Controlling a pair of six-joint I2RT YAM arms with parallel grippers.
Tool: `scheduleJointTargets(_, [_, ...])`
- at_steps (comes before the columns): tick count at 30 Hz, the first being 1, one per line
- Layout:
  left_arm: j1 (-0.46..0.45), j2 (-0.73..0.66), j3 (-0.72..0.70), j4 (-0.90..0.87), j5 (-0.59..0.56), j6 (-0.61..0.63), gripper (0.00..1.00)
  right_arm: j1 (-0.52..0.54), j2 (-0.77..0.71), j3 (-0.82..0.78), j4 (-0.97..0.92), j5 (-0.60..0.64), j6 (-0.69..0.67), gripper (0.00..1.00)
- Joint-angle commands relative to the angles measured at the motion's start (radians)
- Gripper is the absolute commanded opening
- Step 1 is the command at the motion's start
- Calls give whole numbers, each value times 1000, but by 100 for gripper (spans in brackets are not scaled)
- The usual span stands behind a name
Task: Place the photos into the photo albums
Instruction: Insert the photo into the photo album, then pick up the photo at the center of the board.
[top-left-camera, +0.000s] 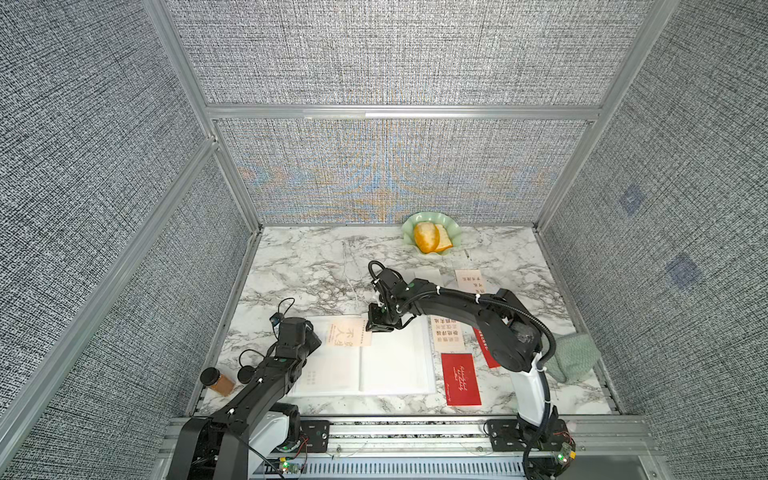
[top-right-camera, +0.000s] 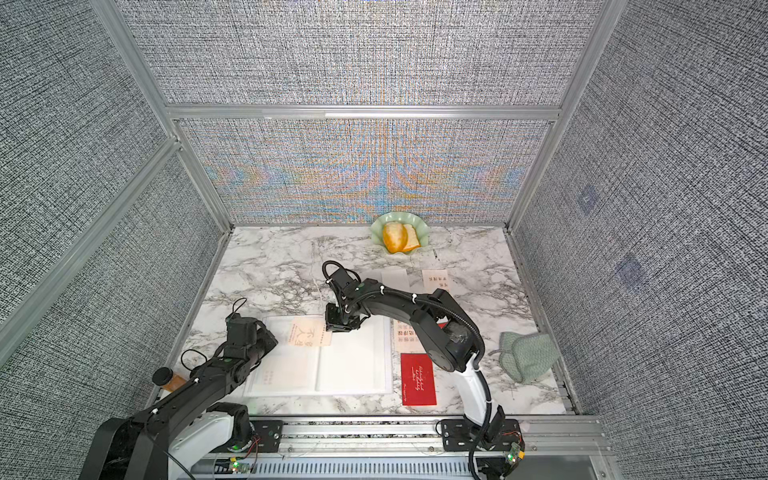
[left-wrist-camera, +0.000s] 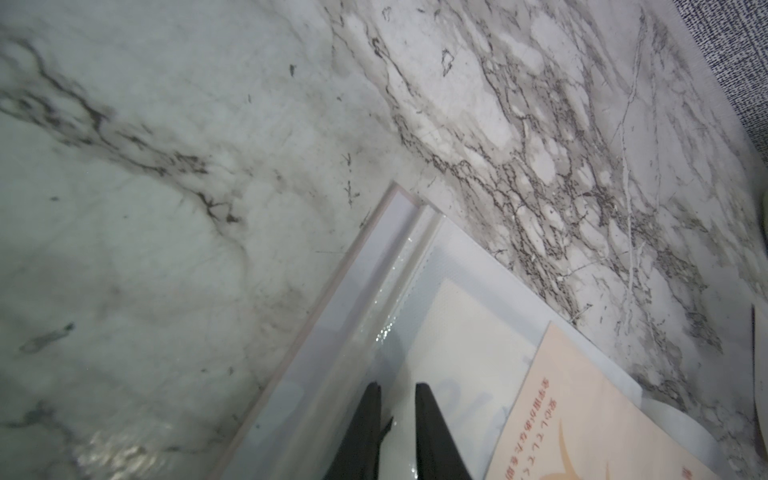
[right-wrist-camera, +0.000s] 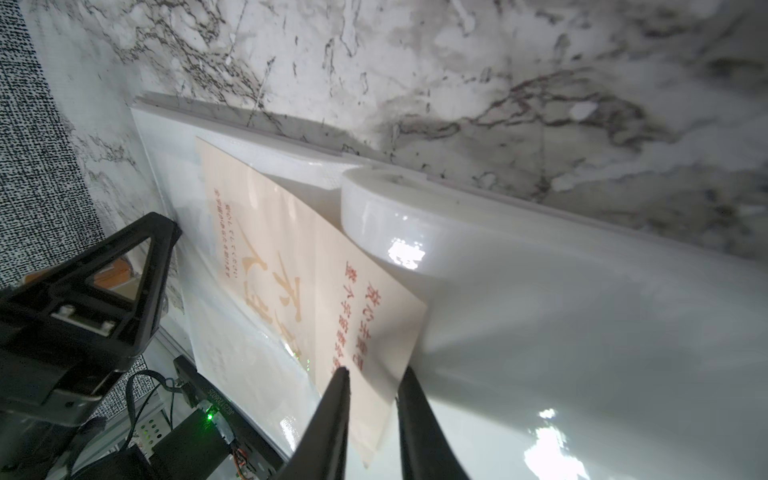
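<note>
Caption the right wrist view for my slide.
Right gripper, jaws slightly parted astride a cream photo on the open album.

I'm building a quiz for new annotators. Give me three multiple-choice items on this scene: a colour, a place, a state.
1. The bowl is: A pale green; B black; C red.
2. The fully visible red card lies: A in the bowl; B on the table beside the album; C on the floor.
3. The album is: A shut; B open flat; C standing upright.
Key: A, its scalloped rim is green; B, it lies on marble off the album's edge; B, two white pages face up.
</note>
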Motion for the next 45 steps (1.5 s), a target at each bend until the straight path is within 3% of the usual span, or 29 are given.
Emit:
scheduleJointTargets(1, [2, 0, 0, -80, 0, 11, 20, 10, 24, 50, -21, -5, -7, 24])
scheduleJointTargets(14, [4, -42, 59, -128, -8, 42, 20, 43, 142, 218, -57, -55, -5, 24])
scheduleJointTargets(25, [3, -40, 82, -138, 11, 57, 20, 52, 144, 179, 12, -96, 36, 24])
scheduleJointTargets(34, [4, -4, 179, -203, 52, 86, 20, 11, 9, 62, 1, -18, -1, 24])
scheduleJointTargets(40, [-3, 122, 261, -162, 201, 114, 20, -32, -95, -63, -3, 16, -31, 24])
scheduleJointTargets(45, [-81, 206, 376, -158, 215, 148, 21, -95, -215, -201, -14, 72, -67, 24])
